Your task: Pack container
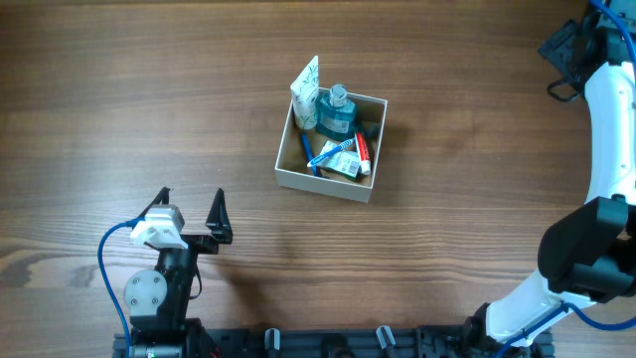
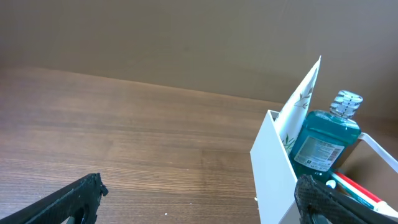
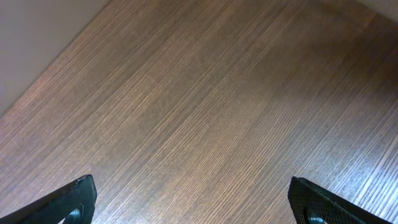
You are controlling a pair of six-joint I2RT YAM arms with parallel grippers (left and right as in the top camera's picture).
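The container (image 1: 323, 185) is sitting on the desk (image 1: 119, 89), a little above and to the right of the middle of the top view. It is looking full.

Here is what could be going wrong. A white tube (image 1: 306, 84) is leaning in the upper left corner of the box and is poking up past the wall. A bump from a claw could be knocking it out onto the desk. A blue bottle (image 1: 336, 111) is standing tall beside it and is also sticking up over the rim. I am thinking a push on its top could be tipping it onto the toothbrush (image 1: 320, 157) and the red and white tube (image 1: 362, 149) lying lower down. The box walls are looking thin, so a claw hitting a wall could be sliding the whole box or bending its side.

The left claw (image 1: 191, 207) is waiting in the lower left of the top view, well apart from the box. Its two fingers are spread as wide as they go, and it is holding nothing and touching nothing.

The right claw (image 3: 193, 202) is also spread wide open in its own camera view, with only bare desk under it. It is holding nothing. The right arm (image 1: 611, 129) is reaching toward the upper right corner of the top view, well apart from the box.
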